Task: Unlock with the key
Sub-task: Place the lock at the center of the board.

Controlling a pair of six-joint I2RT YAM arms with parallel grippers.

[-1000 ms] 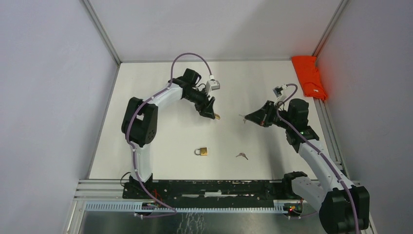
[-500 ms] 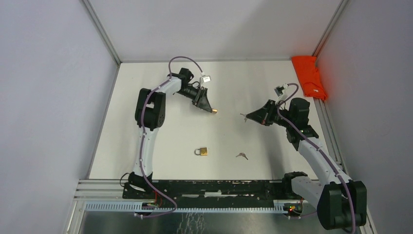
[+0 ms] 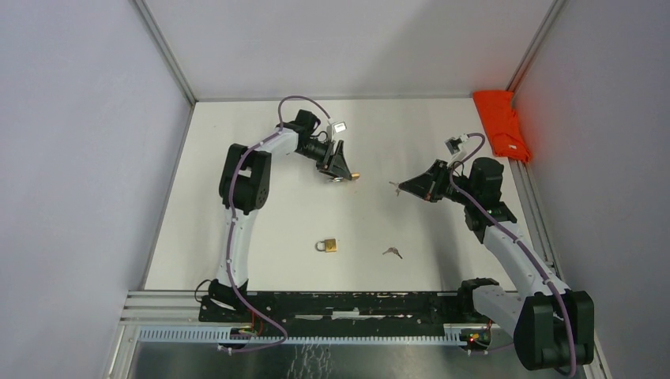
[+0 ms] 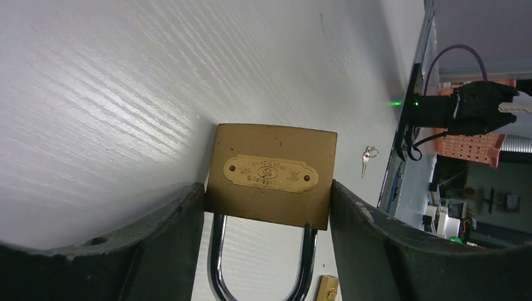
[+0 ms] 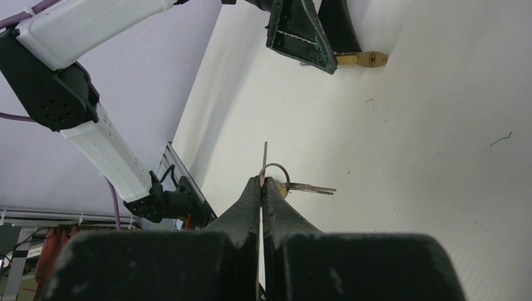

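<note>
A brass padlock (image 4: 270,175) with a chrome shackle sits clamped by its body between the fingers of my left gripper (image 4: 268,200), held above the table. From above, the left gripper (image 3: 341,170) is at the back centre, and the padlock's (image 3: 353,176) brass end pokes out toward the right. My right gripper (image 5: 261,183) is shut on a key (image 5: 265,155) whose blade sticks out past the tips. A ring and a second key (image 5: 312,187) hang beside it. The right gripper (image 3: 404,188) points left at the padlock (image 5: 362,59), a short gap apart.
A second brass padlock (image 3: 328,245) lies on the white table near the front centre, with a loose key bunch (image 3: 392,253) to its right. A red cloth (image 3: 501,125) lies at the back right corner. Grey walls and aluminium rails bound the table.
The left arm has folded back and its gripper with the padlock shifted slightly toward the back. The right gripper with the key has barely moved.
</note>
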